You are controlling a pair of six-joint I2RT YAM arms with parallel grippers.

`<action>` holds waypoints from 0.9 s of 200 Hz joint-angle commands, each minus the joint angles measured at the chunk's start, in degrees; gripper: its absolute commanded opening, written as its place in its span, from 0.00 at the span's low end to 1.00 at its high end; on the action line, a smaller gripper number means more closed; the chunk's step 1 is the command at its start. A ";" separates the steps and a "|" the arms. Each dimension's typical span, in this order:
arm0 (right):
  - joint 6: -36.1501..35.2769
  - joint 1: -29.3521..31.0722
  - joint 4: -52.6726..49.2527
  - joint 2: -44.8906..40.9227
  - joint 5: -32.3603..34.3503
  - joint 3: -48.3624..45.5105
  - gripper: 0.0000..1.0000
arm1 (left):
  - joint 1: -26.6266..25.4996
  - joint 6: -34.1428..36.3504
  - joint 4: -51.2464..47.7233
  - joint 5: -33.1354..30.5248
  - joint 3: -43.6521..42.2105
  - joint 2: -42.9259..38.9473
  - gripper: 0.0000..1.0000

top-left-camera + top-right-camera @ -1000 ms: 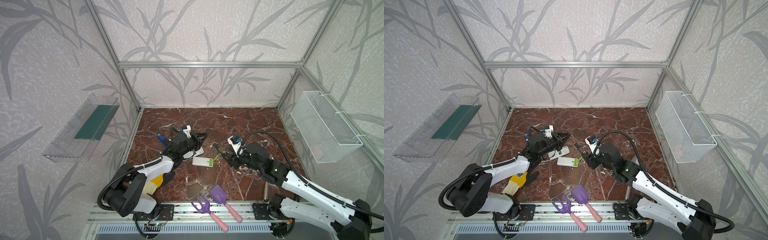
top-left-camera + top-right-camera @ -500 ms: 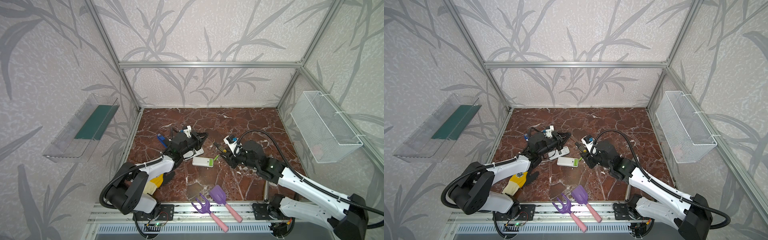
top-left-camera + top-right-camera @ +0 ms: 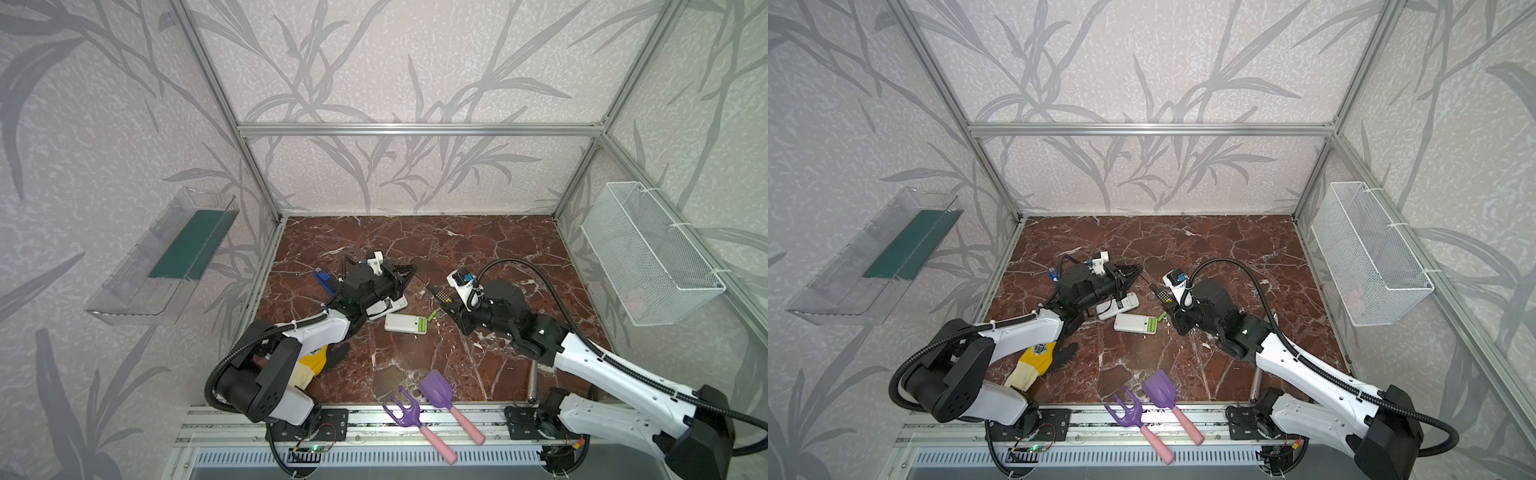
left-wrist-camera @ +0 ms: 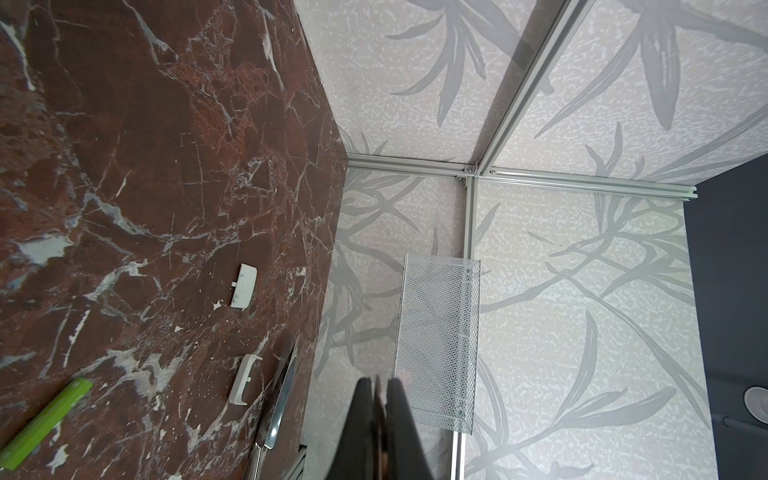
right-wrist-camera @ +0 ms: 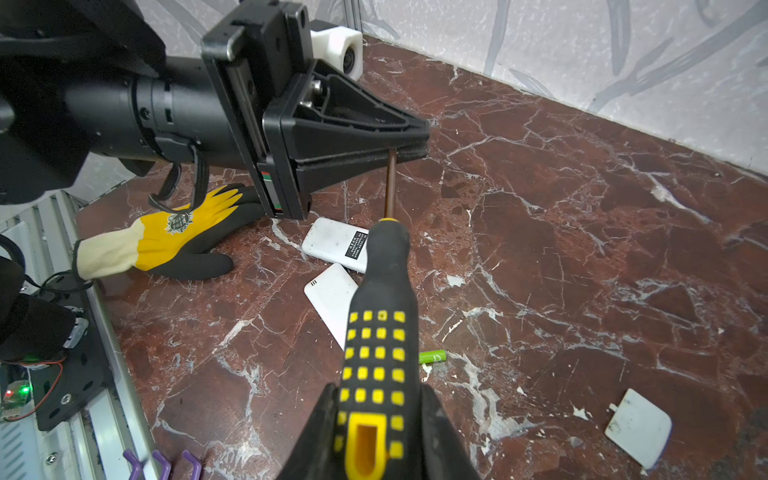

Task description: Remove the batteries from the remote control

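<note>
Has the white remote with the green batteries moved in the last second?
No. In both top views the remote lies in the same spot, just as far behind the purple shovel as before.

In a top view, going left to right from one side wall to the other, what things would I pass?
clear shelf → yellow glove → open remote → loose battery → wire basket
</note>
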 commanded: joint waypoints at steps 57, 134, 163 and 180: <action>-2.15 0.21 -3.04 -0.50 2.60 2.99 0.00 | 1.58 2.39 -1.00 4.48 1.73 1.41 0.38; -0.88 0.21 -17.35 -4.48 9.82 2.18 0.00 | 2.45 37.19 -50.06 2.93 18.48 -1.13 0.99; 0.22 0.21 -20.80 -4.96 10.81 1.70 0.00 | 2.48 48.82 -63.28 -0.23 23.70 0.12 0.99; 0.54 0.21 -22.04 -5.15 10.82 1.39 0.00 | 2.45 54.23 -68.22 -1.88 25.49 1.74 0.99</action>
